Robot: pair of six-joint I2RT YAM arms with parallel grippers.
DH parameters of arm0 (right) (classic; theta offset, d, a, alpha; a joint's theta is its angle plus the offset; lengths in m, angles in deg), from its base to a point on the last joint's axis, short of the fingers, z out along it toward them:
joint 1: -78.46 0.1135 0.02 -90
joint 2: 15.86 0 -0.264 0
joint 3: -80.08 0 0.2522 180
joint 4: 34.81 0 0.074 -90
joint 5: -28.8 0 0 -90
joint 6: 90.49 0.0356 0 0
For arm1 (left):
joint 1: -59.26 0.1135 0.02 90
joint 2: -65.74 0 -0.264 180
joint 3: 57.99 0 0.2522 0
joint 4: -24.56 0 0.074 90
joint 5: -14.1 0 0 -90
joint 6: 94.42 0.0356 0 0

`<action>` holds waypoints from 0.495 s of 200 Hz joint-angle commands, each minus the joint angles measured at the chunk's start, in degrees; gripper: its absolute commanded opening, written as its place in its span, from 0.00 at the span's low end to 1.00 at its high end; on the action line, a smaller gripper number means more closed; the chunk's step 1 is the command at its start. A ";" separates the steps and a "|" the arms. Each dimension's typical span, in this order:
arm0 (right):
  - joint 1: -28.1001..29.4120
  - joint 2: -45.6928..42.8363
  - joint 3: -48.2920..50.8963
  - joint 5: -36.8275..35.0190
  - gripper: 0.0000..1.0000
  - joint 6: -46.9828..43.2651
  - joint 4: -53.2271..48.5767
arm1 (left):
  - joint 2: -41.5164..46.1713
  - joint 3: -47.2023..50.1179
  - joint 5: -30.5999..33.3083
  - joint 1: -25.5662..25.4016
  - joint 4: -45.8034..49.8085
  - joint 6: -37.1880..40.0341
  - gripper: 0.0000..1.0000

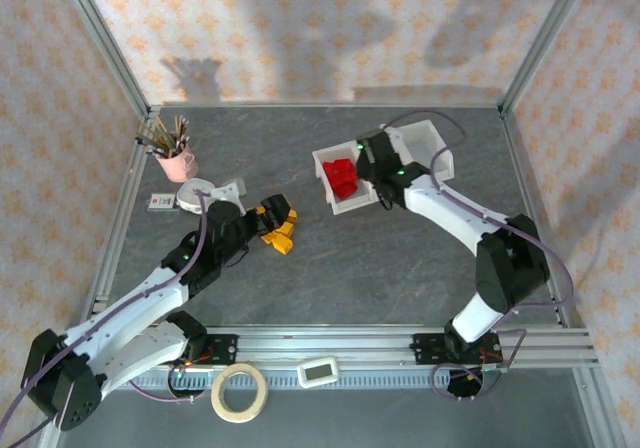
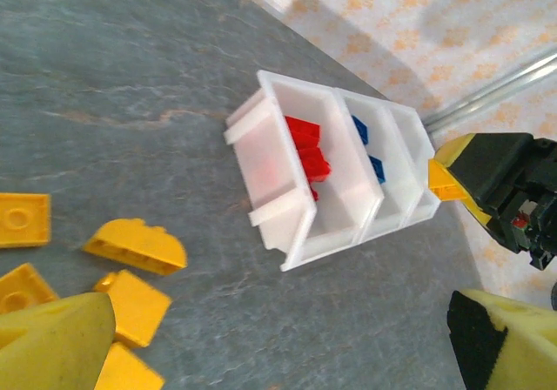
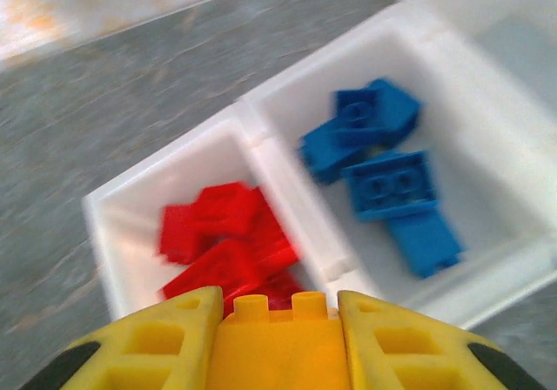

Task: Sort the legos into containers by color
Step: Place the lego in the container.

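I see right gripper (image 3: pixel 277 312) clamped on yellow brick (image 3: pixel 274 353) above bins (image 3: pixel 258 133), over red bricks (image 3: pixel 228 242); blue bricks (image 3: pixel 383 168) in next compartment. Left gripper (image 1: pixel 277 223) fingers apart over loose yellow bricks (image 2: pixel 135 246) on table (image 2: pixel 130 77).

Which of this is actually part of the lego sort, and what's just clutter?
Job: containers; red legos; blue legos; loose yellow legos on the table; yellow brick held in the right gripper.
Clutter: pink pencil cup; tape roll; small white device.
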 commanded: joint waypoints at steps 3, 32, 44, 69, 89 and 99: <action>-5.43 -3.06 2.81 -2.64 0.24 -1.74 0.36 | -4.64 -4.21 -3.91 -1.54 -6.79 1.53 0.99; -14.57 -1.20 3.60 -0.08 0.24 -3.06 2.69 | -10.50 -7.57 -4.60 -3.53 -8.28 2.29 0.99; -17.37 1.23 1.98 0.64 0.24 -3.79 2.49 | -12.30 -8.40 -5.13 -4.20 -9.36 2.26 0.99; -21.34 7.01 -2.03 1.93 0.24 -5.15 3.15 | -14.67 -9.54 -5.26 -4.88 -10.45 2.12 0.99; -23.47 11.58 -5.76 3.79 0.24 -5.83 3.39 | -15.40 -9.82 -5.20 -5.03 -11.21 1.95 0.99; -23.98 13.65 -7.62 4.27 0.25 -6.14 3.34 | -15.47 -9.98 -4.93 -5.06 -11.41 1.86 0.99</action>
